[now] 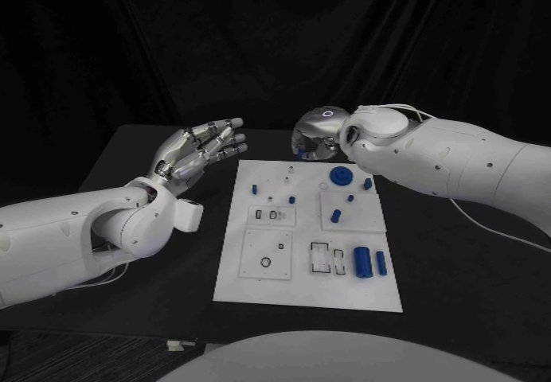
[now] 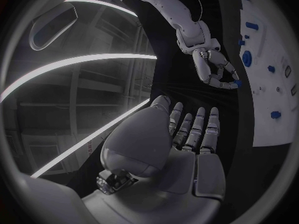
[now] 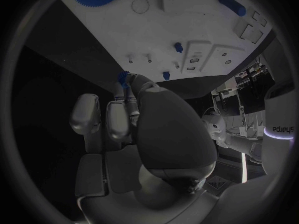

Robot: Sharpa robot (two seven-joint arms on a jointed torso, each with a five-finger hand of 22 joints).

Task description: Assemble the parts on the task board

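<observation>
A small blue toothed part (image 3: 123,78) is seen pinched at the fingertips of the right silver hand (image 1: 316,135), which is held at the twelve o'clock edge of the white rectangular task board (image 1: 259,282), in the middle of the black table (image 1: 482,278). In the left wrist view the same blue piece (image 2: 234,84) is seen between the curled fingers, just off the board's edge. The left silver hand (image 1: 201,147) is raised off the table at about ten o'clock of the board, with its fingers apart and nothing held.

The likeliest failure is judged to be a slip: the part is small and is gripped only at the tips, so it could be rotated or dropped as it is carried down. If it is lowered tilted, it could be jammed on a peg or left lying flat. A large blue gear (image 1: 341,176) sits close by at one o'clock and could be knocked by the fingers.

Of the board's holders, the raised square plate with a round hole (image 1: 267,262) at seven o'clock is seen unfilled. The slotted plate (image 1: 326,259) beside it holds nothing visible, while a large blue cylinder (image 1: 361,262) and a thinner blue bar (image 1: 381,263) lie next to it at five o'clock. Several short blue pegs (image 1: 335,215) are seen about the middle.
</observation>
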